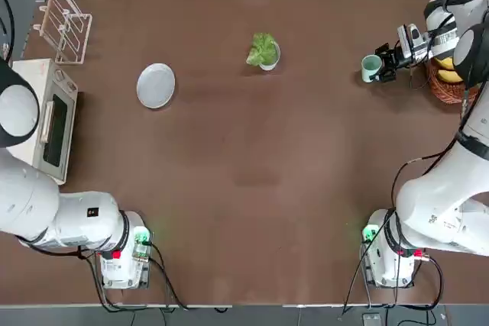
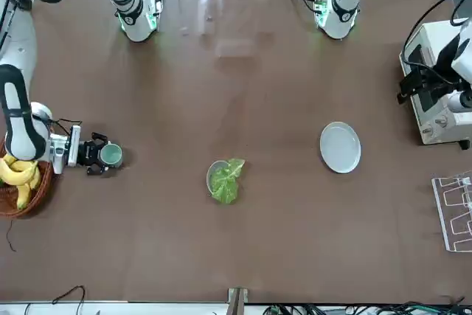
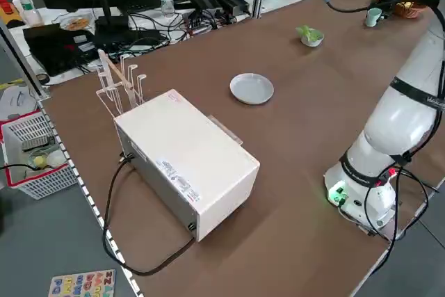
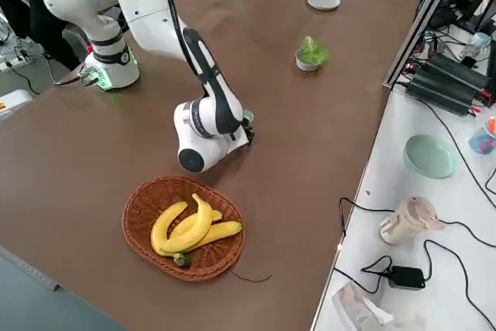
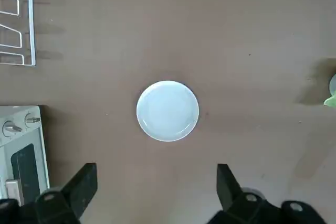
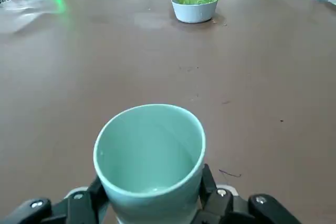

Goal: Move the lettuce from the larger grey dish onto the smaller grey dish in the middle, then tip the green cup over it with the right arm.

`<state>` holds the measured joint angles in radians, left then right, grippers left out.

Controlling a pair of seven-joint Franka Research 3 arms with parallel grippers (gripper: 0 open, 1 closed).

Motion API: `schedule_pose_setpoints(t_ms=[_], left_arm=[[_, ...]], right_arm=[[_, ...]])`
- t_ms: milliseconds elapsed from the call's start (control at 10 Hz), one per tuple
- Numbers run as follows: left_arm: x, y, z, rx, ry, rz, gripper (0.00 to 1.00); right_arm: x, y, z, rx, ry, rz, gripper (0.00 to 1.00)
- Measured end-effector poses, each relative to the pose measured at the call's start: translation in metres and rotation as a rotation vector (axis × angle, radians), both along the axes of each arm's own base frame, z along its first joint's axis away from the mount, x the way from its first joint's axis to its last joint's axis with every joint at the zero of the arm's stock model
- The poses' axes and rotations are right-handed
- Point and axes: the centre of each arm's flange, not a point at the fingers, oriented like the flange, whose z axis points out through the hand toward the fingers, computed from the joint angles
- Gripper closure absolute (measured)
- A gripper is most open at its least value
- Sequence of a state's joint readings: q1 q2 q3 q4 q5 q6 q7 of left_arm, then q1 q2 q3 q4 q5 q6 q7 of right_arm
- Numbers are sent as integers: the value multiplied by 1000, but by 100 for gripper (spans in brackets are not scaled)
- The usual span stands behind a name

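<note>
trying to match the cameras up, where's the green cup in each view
Top: small pale mint-green cup far right.
Front: far left.
Left side: upper right.
Right side: mostly hidden behind the right arm.
Left wrist: not in it.
Right wrist: bottom centre.
Shared landmark: frilly green lettuce.

Overhead and front cameras face opposite ways over the brown table; both share the flat light-grey plate; wrist cameras look closer

No lettering can be read on the bench or its objects; a colourful card on the floor in the left side view shows large letters.
</note>
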<state>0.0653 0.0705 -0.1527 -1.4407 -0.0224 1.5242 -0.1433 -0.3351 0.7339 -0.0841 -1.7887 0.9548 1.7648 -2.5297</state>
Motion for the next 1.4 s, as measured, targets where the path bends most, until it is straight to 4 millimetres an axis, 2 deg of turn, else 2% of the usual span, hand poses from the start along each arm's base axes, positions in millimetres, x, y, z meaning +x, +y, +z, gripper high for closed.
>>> schedule_pose_setpoints(t_ms=[300, 500, 600, 1100, 1300, 1400], left_arm=[[0, 0, 0, 0, 0, 1, 0], [0, 1, 0, 0, 0, 1, 0], [0, 1, 0, 0, 0, 1, 0], [0, 1, 0, 0, 0, 2, 0], [0, 2, 0, 0, 0, 3, 0], [0, 2, 0, 0, 0, 3, 0]], right_arm=[[-1, -1, -1, 3, 2, -4, 28], [-2, -5, -2, -2, 2, -11, 2], [-2, -7, -2, -2, 2, -16, 0], [-6, -24, -1, -16, -2, -40, 0], [1, -42, 12, -58, -12, -50, 0], [9, -50, 28, -91, -17, -52, 0]])
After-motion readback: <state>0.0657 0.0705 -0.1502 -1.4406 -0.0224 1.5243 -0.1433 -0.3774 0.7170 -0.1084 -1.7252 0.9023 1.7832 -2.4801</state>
